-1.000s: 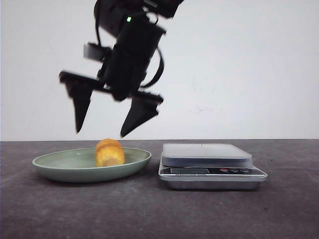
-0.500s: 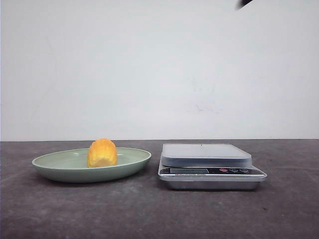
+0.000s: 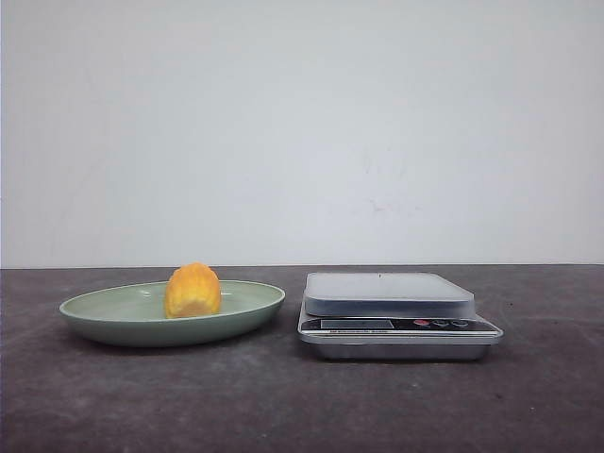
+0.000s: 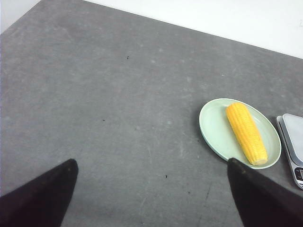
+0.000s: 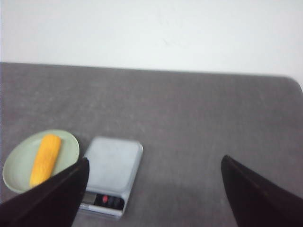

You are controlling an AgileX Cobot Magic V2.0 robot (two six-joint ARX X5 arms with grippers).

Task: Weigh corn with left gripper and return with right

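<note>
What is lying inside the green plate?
A yellow corn cob lies alone inside the pale green oval plate. The plate surface directly under the cob is covered, so I cannot see it.

text: none legible | scale (image 3: 399, 326) panel — markings (too blurred)

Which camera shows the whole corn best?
The left wrist view: the corn lies full length on the green plate, seen from above. The front view shows only its rounded end. The right wrist view shows it smaller and blurrier.
</note>
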